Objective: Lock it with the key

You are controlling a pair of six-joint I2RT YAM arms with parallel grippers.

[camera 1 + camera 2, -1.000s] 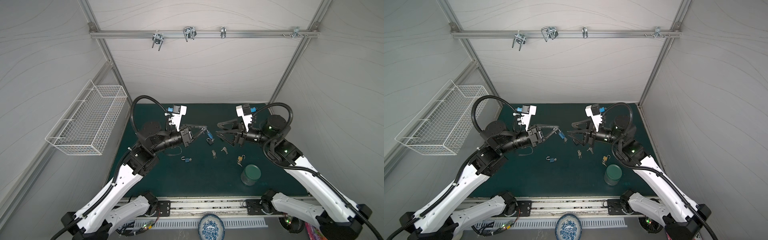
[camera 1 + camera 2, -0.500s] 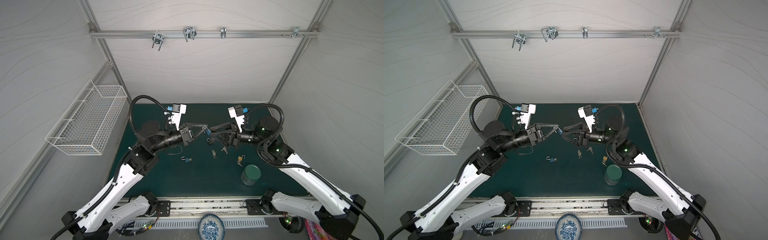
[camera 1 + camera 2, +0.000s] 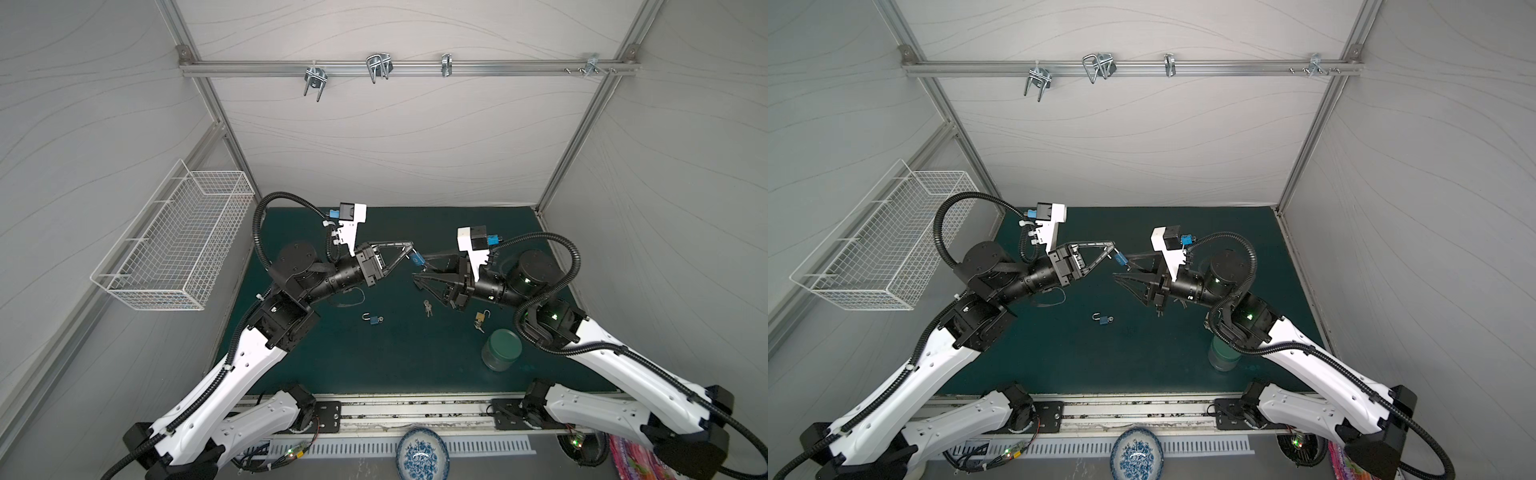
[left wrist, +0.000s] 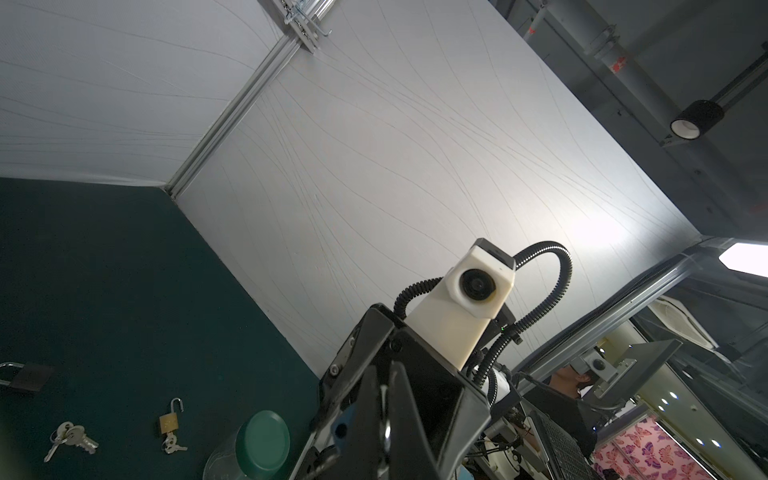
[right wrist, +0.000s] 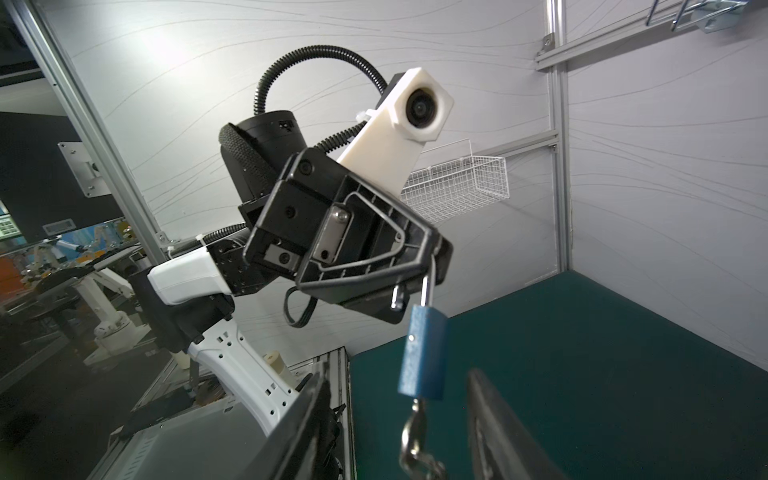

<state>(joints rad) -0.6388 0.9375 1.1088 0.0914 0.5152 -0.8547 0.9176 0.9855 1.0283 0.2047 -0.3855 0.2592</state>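
In right wrist view only, key (image 5: 415,442) beneath blue padlock (image 5: 424,353)

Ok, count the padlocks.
4. One blue padlock hangs from the left pincer; a second blue padlock and a brass padlock lie on the mat; a dark padlock appears only in the left wrist view. Others may hide.

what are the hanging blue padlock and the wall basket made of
The blue padlock: matte blue body, likely painted or coated metal; its shackle looks like bare shiny steel, by its glint. The basket: thin wire grid, coated white, probably steel.
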